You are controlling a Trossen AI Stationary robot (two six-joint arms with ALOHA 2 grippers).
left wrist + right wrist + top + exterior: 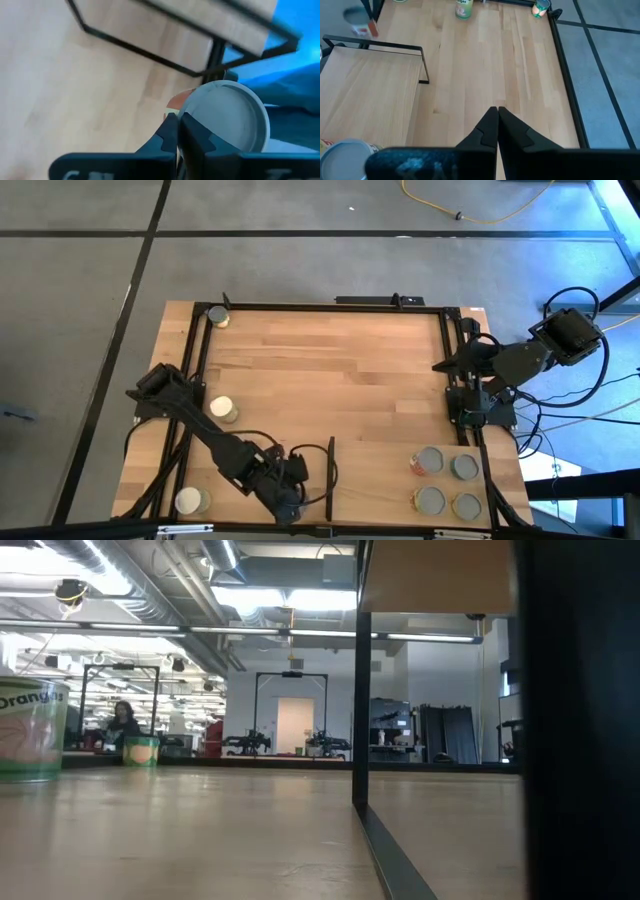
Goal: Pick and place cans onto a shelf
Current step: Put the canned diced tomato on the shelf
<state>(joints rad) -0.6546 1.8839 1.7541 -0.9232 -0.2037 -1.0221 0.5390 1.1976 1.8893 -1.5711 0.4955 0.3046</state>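
Note:
A can with a grey top and an orange-red side sits at the tips of my left gripper, which is shut near the table's near edge, just left of the shelf's black strip. In the high view the arm hides this can; the right wrist view shows it blurred. The shelf is a raised light-wood panel at the near right, with several cans standing on its right part. My right gripper hangs shut and empty at the table's right side. My left gripper meets the can at the rim of its grey top, on the side nearest the fingers. The shut fingers slant down at it and hide the place of contact. The can looks tilted, a strip of its orange side showing beside the top.
Three more cans stand along the table's left side: at the far corner, in the middle and near the front. The black frame rims the tabletop. Bare wood lies in the middle. The shelf's leg stands near the low camera.

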